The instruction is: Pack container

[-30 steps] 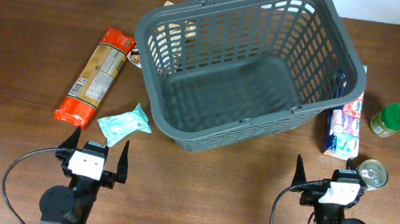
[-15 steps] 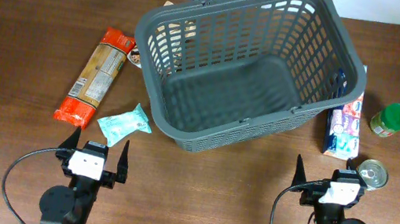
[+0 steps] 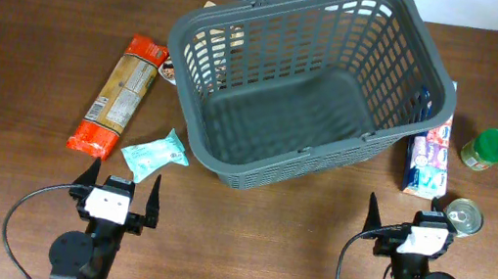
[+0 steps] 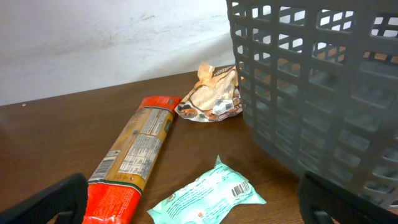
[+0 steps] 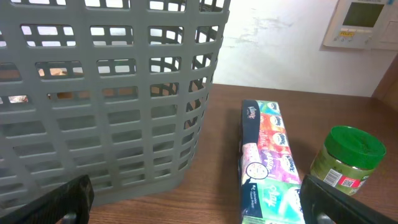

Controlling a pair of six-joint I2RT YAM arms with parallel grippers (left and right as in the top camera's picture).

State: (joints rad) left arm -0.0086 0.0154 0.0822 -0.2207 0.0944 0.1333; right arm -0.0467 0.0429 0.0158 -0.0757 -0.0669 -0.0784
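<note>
One brown wooden table (image 3: 25, 47) carries a large dark grey lattice-walled plastic basket (image 3: 199, 92) towards its far edge.
Long orange pasta packet (image 3: 119, 95) lies left of it; left gripper (image 3: 121, 180) and right gripper (image 3: 403, 214), near edge, gape wide, holding nothing.

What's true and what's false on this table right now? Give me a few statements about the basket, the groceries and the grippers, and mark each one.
1. The basket has nothing in it. True.
2. The pasta packet lies on the right arm's side of the basket. False: it lies on the left arm's side, next to the teal pouch.
3. The left gripper and the right gripper are both open and hold nothing. True.
4. The green-lidded jar lies on its side. False: it stands upright, lid on top.
5. The tin can stands close to the right gripper. True.
</note>
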